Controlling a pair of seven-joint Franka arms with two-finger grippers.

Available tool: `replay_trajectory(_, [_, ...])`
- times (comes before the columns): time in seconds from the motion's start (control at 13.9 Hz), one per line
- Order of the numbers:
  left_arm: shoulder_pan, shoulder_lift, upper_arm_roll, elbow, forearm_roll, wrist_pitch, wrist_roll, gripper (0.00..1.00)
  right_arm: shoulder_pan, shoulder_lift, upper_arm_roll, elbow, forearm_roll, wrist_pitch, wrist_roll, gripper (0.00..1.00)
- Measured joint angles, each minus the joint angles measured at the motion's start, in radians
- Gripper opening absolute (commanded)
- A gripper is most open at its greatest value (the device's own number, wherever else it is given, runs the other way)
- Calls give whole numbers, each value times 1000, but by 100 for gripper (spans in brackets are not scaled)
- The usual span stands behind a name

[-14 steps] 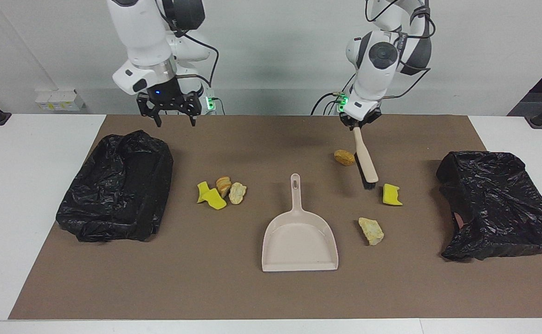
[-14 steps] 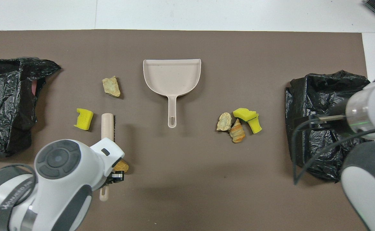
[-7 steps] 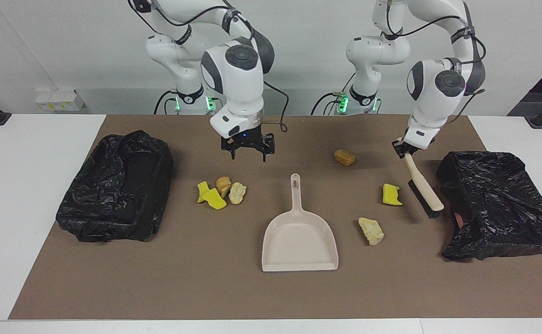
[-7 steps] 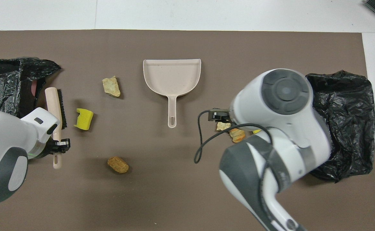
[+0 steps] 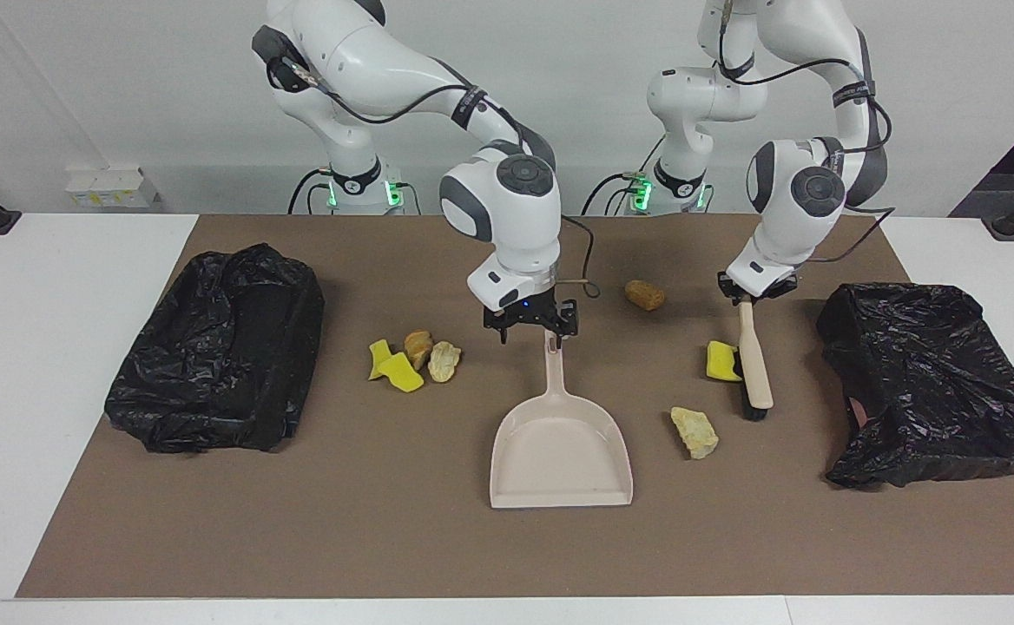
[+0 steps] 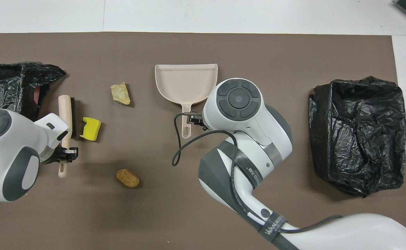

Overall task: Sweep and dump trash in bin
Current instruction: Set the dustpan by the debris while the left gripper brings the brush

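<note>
Gripping the brush (image 5: 754,365) by the upper end of its handle, the left hand (image 5: 750,293) is clamped tight on it, holding it slanted down to the brown mat (image 5: 472,555) with its dark bristles touching a yellow scrap (image 5: 720,361). A pale rock-like lump (image 5: 694,431) is lying between that scrap and the dustpan (image 5: 559,451), farther from the robots than the scrap, and a golden-brown lump (image 5: 645,294) is sitting nearer to the robots. The right hand (image 5: 530,323) is hovering over the tip of the dustpan's handle, its fingers standing apart (nothing between them). Toward the right arm's end of the tabletop (image 5: 47,347), a small cluster of trash is lying together: two yellow scraps (image 5: 392,365), an orange-brown lump (image 5: 418,345) and a pale lump (image 5: 444,361), touching one another. Black bag-lined bins are sitting at both ends of the mat, one (image 5: 216,347) at the right arm's end, the other (image 5: 924,382) at the left arm's end, just beside the brush.
</note>
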Motion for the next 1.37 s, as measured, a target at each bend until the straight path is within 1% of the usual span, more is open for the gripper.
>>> replay_trajectory(0.14, [-49,-10,-8,-6,-10,-20,18,0,5,45,15,22,-45,7,0,100])
replay_trajectory(0.29, [-78,-17,-33,10,-26,-75,19,0,13,60,18,27,-88,8,0,100])
replay_trajectory(0.36, [-80,-17,-40,38,-28,-113,26,0,20,67,19,27,-113,7,0,84])
replay_trajectory(0.43, [-80,-16,-38,78,-29,-150,47,0,27,76,20,27,-132,6,0,58])
replay_trajectory(0.5, [-79,-10,-31,123,-30,-177,81,0,31,84,23,27,-144,6,0,27])
replay_trajectory(0.57, [-74,4,-24,172,-30,-189,119,0,33,88,26,27,-148,6,0,0])
replay_trajectory(0.65, [-63,26,-19,220,-30,-190,163,0,35,88,27,27,-150,4,0,0])
replay_trajectory(0.79, [-33,95,-14,319,-29,-176,288,0,35,88,28,29,-151,-6,0,0])
replay_trajectory(0.93, [-8,193,-10,422,-4,-144,364,0,29,87,43,36,-151,-14,0,0])
replay_trajectory(1.15, [16,367,-10,605,69,-113,438,0,7,83,81,41,-151,-24,-2,0])
replay_trajectory(1.29, [30,468,-9,720,95,-103,478,0,-9,68,110,29,-151,-34,-74,0])
replay_trajectory(1.37, [36,499,-9,752,109,-94,496,0,-26,54,130,14,-151,-41,-144,0])
